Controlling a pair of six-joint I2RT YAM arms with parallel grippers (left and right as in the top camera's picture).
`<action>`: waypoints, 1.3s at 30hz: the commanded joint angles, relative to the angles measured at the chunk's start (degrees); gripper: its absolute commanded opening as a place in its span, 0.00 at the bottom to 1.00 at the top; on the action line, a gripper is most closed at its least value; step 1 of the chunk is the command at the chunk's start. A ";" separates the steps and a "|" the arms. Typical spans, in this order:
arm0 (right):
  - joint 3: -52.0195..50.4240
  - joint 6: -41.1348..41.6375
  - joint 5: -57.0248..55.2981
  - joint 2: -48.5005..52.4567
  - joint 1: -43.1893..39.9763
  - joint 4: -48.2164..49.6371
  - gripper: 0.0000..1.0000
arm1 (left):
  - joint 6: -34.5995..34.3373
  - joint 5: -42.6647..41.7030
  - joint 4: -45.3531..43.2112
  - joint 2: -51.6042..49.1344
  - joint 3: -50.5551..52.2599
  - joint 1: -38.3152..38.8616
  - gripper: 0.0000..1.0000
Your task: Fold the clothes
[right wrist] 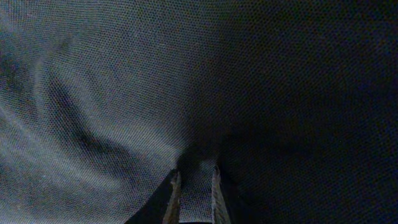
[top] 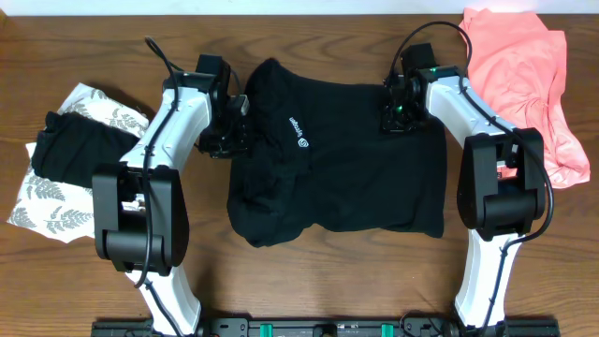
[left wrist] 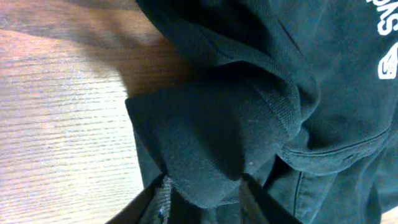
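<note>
**Black shirt lies mid-table with a gripper at each upper corner**

The black shirt (top: 346, 168) covers the centre of the wooden table (top: 309, 281). It is roughly flat but rumpled, and its lower left edge is bunched. A small white logo (top: 298, 131) shows left of centre.

The left gripper (left wrist: 205, 196) is at the shirt's upper left, with a thick fold of sleeve (left wrist: 205, 143) bulging between its parted fingers. Whether they grip the fold or only frame it cannot be told. At the upper right, the right gripper (right wrist: 194, 180) has its fingers nearly together over the knit fabric.

A pink garment (top: 519, 65) lies crumpled in the upper right of the frame. At the left edge, a dark garment (top: 75, 150) rests on a leaf-print cloth (top: 56, 201).
</note>
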State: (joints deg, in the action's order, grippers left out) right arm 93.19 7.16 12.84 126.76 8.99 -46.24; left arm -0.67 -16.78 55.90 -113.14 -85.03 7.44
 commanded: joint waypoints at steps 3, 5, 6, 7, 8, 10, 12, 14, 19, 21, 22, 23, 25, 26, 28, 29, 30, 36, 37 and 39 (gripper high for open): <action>-0.24 -0.61 -1.03 0.85 0.31 -0.24 0.16 | -0.52 -0.76 0.07 0.74 0.28 -0.13 0.42; -0.24 -0.61 -1.03 0.85 0.31 -0.26 0.16 | -0.55 -0.76 -0.09 0.74 1.29 -0.13 0.42; -0.24 -0.61 -1.03 0.85 0.31 -0.28 0.16 | -0.55 -0.76 -0.50 0.74 2.05 -0.13 0.42; -0.24 -0.66 -1.03 0.85 0.31 -0.31 0.16 | -0.74 -0.76 -1.22 0.74 2.99 -0.13 0.42; -0.24 -1.11 -0.98 0.85 0.31 -0.33 0.15 | -1.01 -0.76 -2.14 0.74 3.98 -0.15 0.42; -0.24 -1.51 -1.01 0.85 0.31 -0.44 0.15 | -2.16 -0.76 -4.61 0.74 5.97 -0.26 0.42; -0.24 -1.73 -1.01 0.85 0.31 -0.61 0.15 | -3.43 -0.76 -7.10 0.74 7.13 -0.26 0.43; -0.24 -2.12 -1.01 0.85 0.31 -0.74 0.15 | -4.66 -0.79 -9.53 0.74 7.61 -0.26 0.42; -0.24 -2.12 -1.03 0.85 0.28 -0.94 0.15 | -6.14 -0.76 -12.98 0.81 7.56 -0.26 0.38; -0.24 -2.12 -1.01 0.85 0.31 -0.90 0.15 | -6.14 -0.76 -14.10 1.03 7.56 -0.26 0.29; -0.24 -2.12 -1.01 0.85 0.31 -0.90 0.15 | -6.10 -0.72 -14.64 1.18 7.56 -0.26 0.23; -0.24 -2.12 -1.01 0.85 0.28 -0.90 0.15 | -6.10 -0.52 -15.37 1.40 7.56 -0.33 0.13; -0.24 -2.12 -1.01 0.85 0.31 -0.87 0.15 | -6.10 -0.07 -16.33 1.81 7.56 -0.68 0.06; -0.24 -2.12 -1.01 0.85 0.31 -0.87 0.15 | -6.12 0.79 -16.94 2.23 7.56 -1.07 0.06; -0.24 -2.12 -1.03 0.85 0.28 -0.90 0.15 | -6.12 2.56 -17.66 3.04 7.56 -1.97 0.06; -0.24 -2.12 -1.03 0.85 0.28 -0.92 0.16 | -6.12 3.45 -18.08 3.63 7.56 -2.51 0.06; -0.24 -2.12 -1.03 0.85 0.28 -0.92 0.15 | -6.10 4.44 -18.71 4.31 7.56 -3.26 0.06; -0.24 -2.10 -1.03 0.85 0.31 -0.92 0.15 | -6.08 4.81 -23.04 7.74 7.54 -8.24 0.06; -0.24 -2.10 -1.03 0.85 0.28 -0.92 0.15 | -6.05 4.26 -23.50 8.00 7.54 -8.94 0.06; -0.24 -2.10 -1.03 0.85 0.28 -0.90 0.16 | -6.08 -0.44 -22.71 8.04 7.52 -9.75 0.06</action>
State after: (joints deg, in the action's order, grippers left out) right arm 93.19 5.80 12.73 126.76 8.99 -46.87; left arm -6.24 -13.52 32.56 -105.97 -77.47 -1.32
